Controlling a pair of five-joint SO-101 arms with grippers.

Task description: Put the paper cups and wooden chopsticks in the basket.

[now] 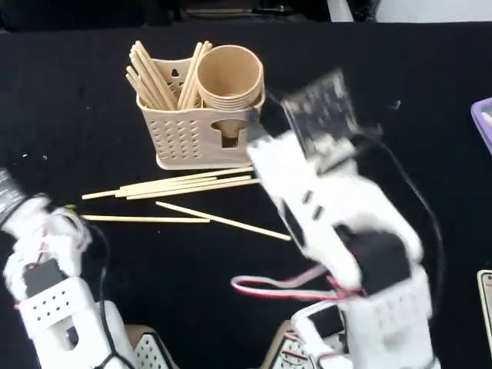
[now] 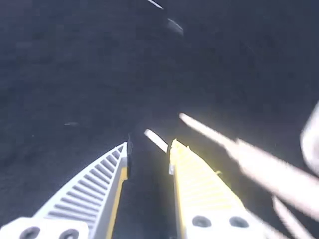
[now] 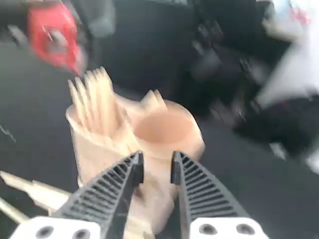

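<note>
A cream plastic basket (image 1: 192,134) stands at the back of the black table. It holds several wooden chopsticks (image 1: 154,77) upright and a stack of paper cups (image 1: 229,77). More chopsticks lie loose in front of it: a bundle (image 1: 181,184) and two single ones (image 1: 146,219) (image 1: 227,221). My right arm (image 1: 323,200) stretches toward the basket's right side. Its gripper (image 3: 155,159) is narrowly open and empty, just short of the cups (image 3: 164,132) and basket (image 3: 99,154). My left gripper (image 2: 148,147) is slightly open and empty, low over the table, with loose chopsticks (image 2: 259,164) just beyond it.
The left arm (image 1: 46,254) sits at the table's front left corner. A purple object (image 1: 484,115) shows at the right edge. Red and dark clutter (image 3: 52,32) lies behind the basket in the right wrist view.
</note>
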